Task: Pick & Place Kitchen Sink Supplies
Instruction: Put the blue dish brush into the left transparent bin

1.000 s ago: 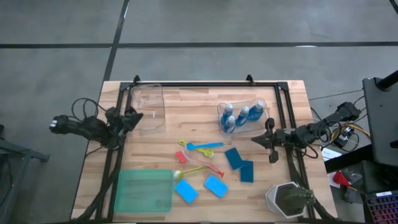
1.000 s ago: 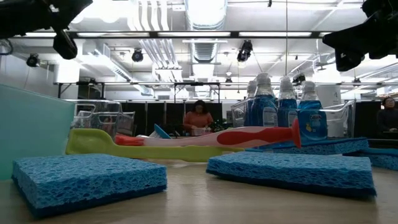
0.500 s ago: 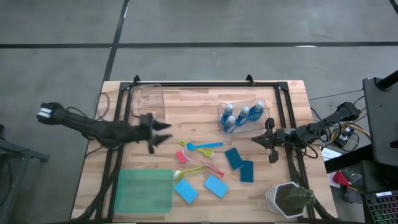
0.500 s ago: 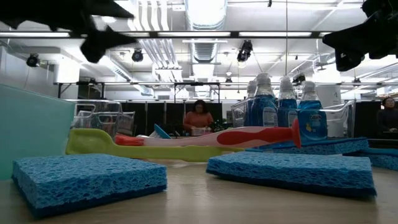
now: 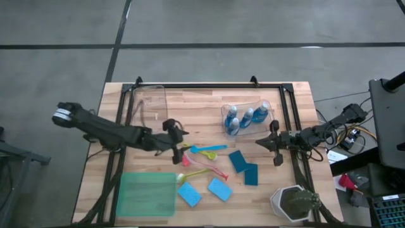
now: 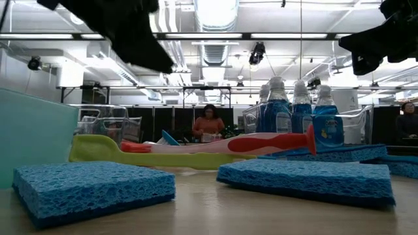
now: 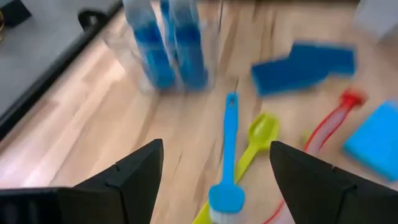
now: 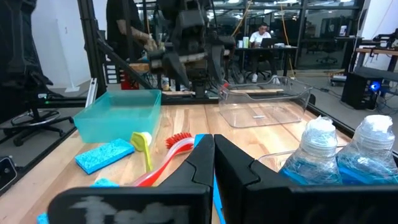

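Four blue bottles (image 5: 246, 118) with pale caps stand in a clear bin (image 5: 271, 106) at the far right. Blue (image 5: 212, 148), yellow-green (image 5: 201, 152) and pink (image 5: 212, 171) brushes lie flat mid-table. Several blue and teal sponges (image 5: 238, 161) lie near them. My left gripper (image 5: 179, 144) hovers open just left of the brush heads. In the left wrist view its fingers (image 7: 134, 177) stand either side of the blue brush (image 7: 229, 140), above it. My right gripper (image 5: 273, 144) waits shut at the right, near the bottle bin.
A green tray (image 5: 147, 194) stands at the near left and an empty clear bin (image 5: 150, 107) at the far left. A white pot with a plant (image 5: 294, 202) is at the near right corner. A black frame (image 5: 209, 84) runs along the table's edges.
My left gripper has swung from the table's left edge toward the right, past the empty clear bin, to the brushes mid-table, and its fingers have opened on the way. Nothing on the table has moved.
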Robot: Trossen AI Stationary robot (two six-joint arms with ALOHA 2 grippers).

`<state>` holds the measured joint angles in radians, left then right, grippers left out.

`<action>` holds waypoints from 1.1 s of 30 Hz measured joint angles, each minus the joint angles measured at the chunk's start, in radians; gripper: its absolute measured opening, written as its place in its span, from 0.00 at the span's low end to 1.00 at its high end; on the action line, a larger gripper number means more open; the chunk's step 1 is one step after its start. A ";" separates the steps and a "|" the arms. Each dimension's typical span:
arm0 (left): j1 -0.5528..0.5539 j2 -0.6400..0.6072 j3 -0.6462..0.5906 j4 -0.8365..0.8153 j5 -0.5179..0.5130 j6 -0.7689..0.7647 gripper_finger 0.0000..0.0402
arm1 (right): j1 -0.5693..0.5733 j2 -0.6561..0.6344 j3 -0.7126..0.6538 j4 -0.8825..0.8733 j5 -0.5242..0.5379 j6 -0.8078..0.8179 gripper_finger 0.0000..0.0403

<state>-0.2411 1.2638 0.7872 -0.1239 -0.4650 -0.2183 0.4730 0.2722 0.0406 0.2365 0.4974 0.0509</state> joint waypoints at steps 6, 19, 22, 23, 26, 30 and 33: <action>0.028 0.119 0.001 0.063 0.005 -0.004 0.71 | 0.000 0.000 0.000 0.000 0.000 -0.001 0.02; 0.109 0.275 0.000 0.064 0.134 -0.010 0.71 | 0.000 0.000 0.000 0.000 0.000 -0.002 0.02; 0.110 0.303 0.000 0.064 0.157 -0.012 0.71 | 0.000 0.000 0.000 0.000 0.000 0.000 0.02; 0.109 0.309 0.000 0.064 0.177 -0.014 0.71 | 0.000 0.000 0.000 0.000 0.000 -0.002 0.02; 0.109 0.331 0.000 0.065 0.203 -0.033 0.71 | 0.000 0.000 0.000 0.000 0.000 0.000 0.02; 0.111 0.356 0.000 0.064 0.193 -0.048 0.71 | 0.000 0.000 0.000 0.000 0.000 0.000 0.02; 0.111 0.364 0.000 0.076 0.190 -0.046 0.71 | 0.000 0.000 0.000 0.000 0.000 -0.001 0.02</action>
<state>-0.1299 1.6277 0.7872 -0.0479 -0.2752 -0.2648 0.4730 0.2718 0.0406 0.2363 0.4976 0.0498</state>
